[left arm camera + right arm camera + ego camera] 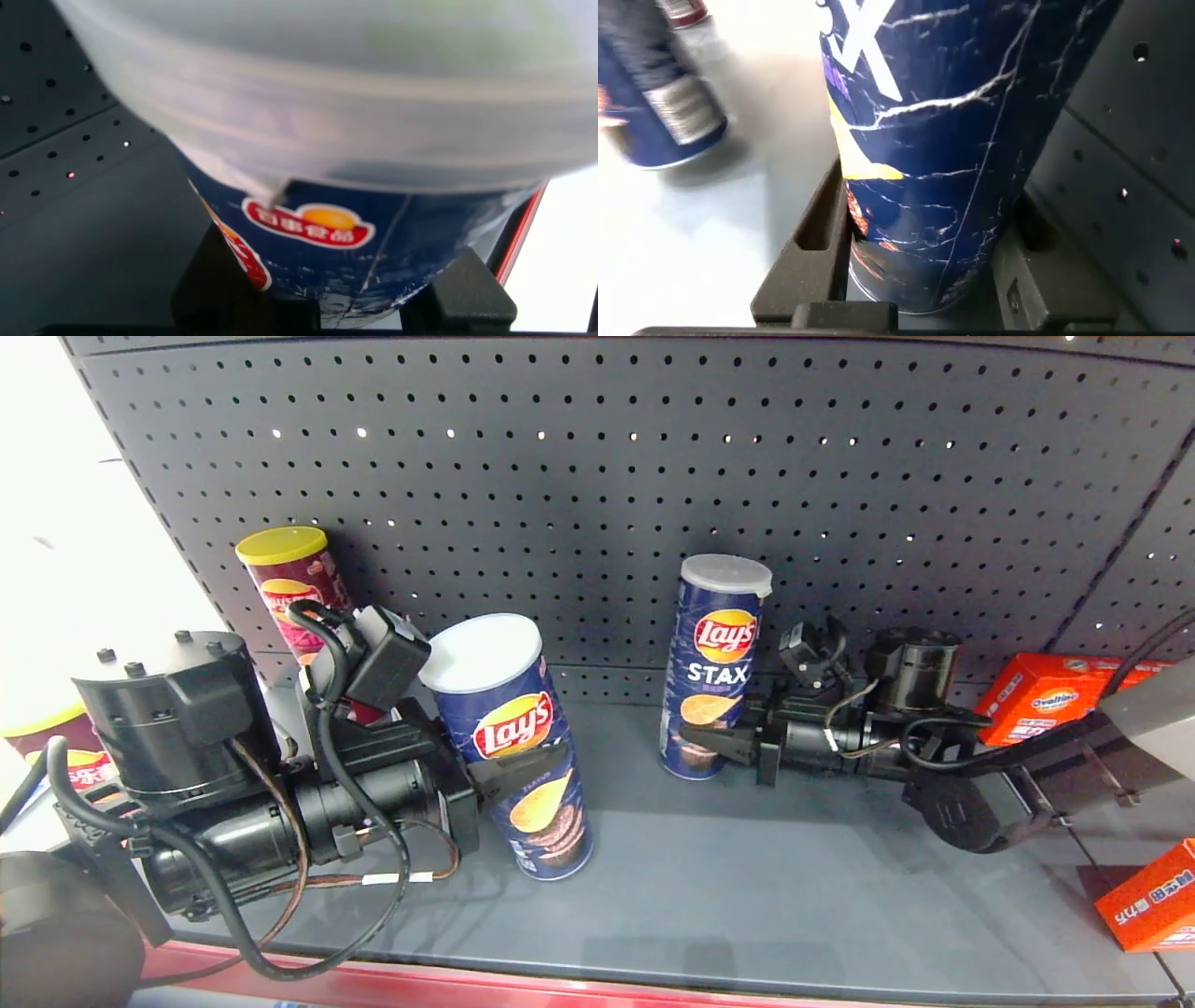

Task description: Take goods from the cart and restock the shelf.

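A blue chip can with a white lid [509, 747] stands slightly tilted on the grey shelf [747, 877], left of centre. My left gripper [523, 761] is shut on its body from the left; in the left wrist view the can [318, 243] sits between the dark fingers [215, 280]. A second blue can with a clear lid [714, 663] stands upright near the pegboard back. My right gripper [695, 730] comes in from the right and is shut on the lower part of this can [924, 168], with a finger [817, 233] against each side.
A maroon can with a yellow lid [289, 579] stands at the back left, and another [56, 751] is partly hidden at the far left. Orange boxes [1046, 695] [1153, 901] lie at the right. The shelf's front middle is bare, edged by a red lip [560, 985].
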